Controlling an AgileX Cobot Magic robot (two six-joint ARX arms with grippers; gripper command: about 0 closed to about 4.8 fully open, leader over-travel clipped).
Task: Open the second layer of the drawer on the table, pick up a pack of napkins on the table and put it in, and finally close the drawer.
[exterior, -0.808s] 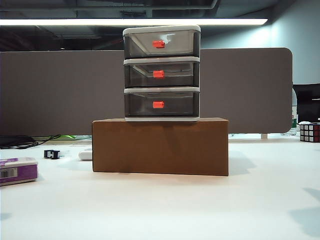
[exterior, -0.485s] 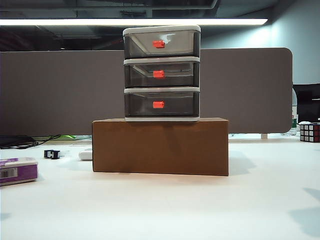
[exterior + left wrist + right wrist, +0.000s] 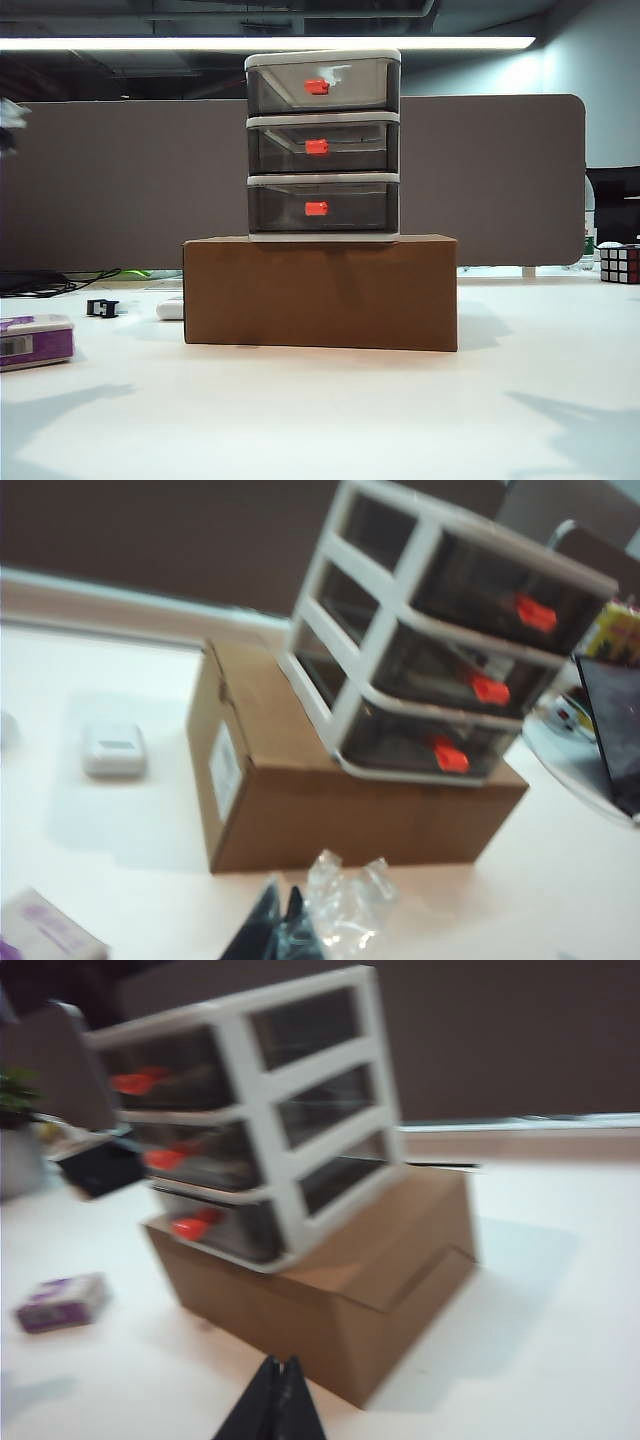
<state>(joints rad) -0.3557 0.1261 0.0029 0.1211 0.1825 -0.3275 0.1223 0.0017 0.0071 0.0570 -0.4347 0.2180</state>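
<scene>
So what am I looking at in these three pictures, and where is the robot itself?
It is a two-armed robot, each arm ending in a two-finger gripper. One camera off the arms faces the white table; here the arms show only as shadows. The other two cameras ride on the wrists, so you see the left gripper and the right gripper as dark tips at the picture edge, both shut and holding nothing. On the table a brown cardboard box carries a three-tier drawer, all tiers closed, including the second layer. The purple pack of napkins lies on the left, with a small black clip and a small white object behind it.
</scene>
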